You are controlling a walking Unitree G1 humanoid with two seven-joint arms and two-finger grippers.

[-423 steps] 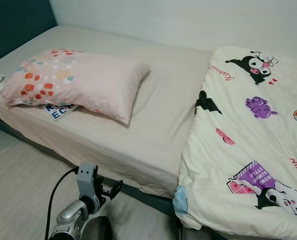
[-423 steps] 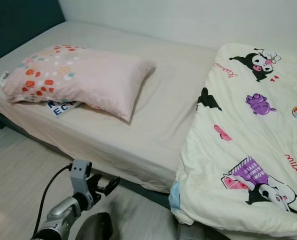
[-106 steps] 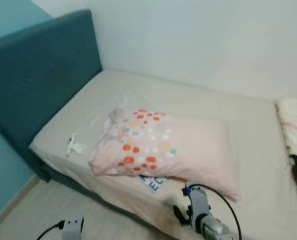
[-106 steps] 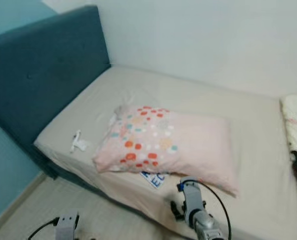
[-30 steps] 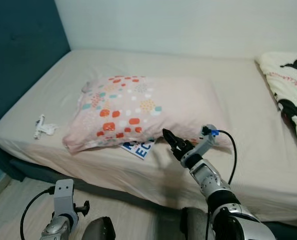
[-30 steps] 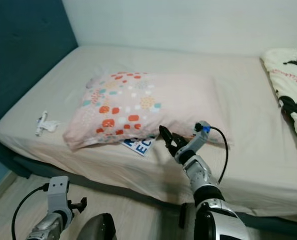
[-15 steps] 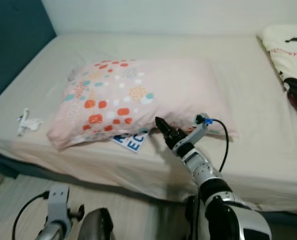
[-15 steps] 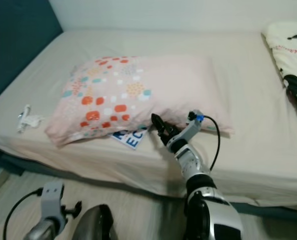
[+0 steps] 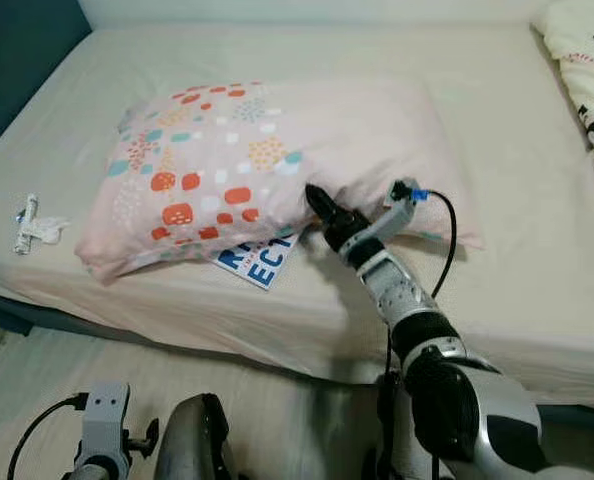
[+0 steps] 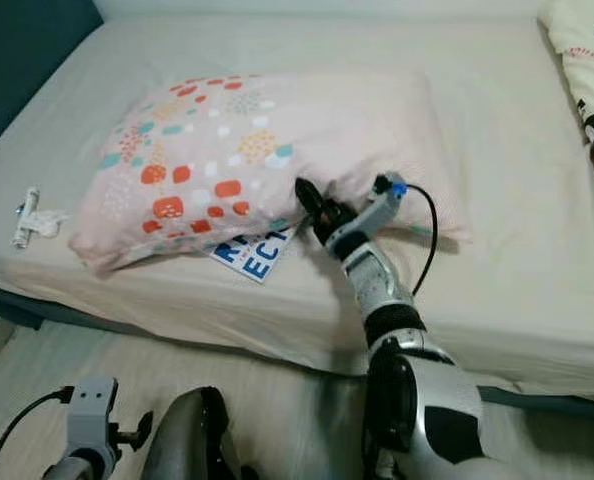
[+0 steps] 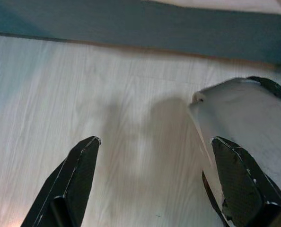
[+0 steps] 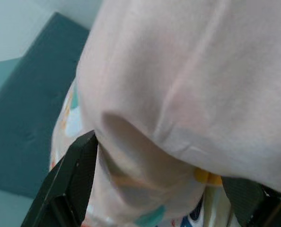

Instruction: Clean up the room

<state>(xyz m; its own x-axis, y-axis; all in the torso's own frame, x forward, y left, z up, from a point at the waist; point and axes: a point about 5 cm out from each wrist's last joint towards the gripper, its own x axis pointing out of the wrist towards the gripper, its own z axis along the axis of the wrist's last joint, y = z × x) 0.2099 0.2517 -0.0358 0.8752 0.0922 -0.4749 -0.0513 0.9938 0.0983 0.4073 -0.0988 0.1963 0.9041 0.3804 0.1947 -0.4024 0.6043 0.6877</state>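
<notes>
Right gripper point(image 9: 315, 199) | jaws spread around pillow point(image 9: 227, 160) front edge | left gripper point(image 11: 150, 184) jaws apart

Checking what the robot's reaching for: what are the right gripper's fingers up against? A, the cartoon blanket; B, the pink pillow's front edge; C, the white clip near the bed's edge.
B: the right gripper is at the pink pillow, whose fabric bulges between its open fingers.

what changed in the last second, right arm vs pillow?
The right gripper has reached forward until its open fingers straddle the near edge of the pink spotted pillow; nothing is clamped yet. Pillow, blue-and-white booklet under it and small white item lie as before. Left gripper stays low over the floor.
</notes>
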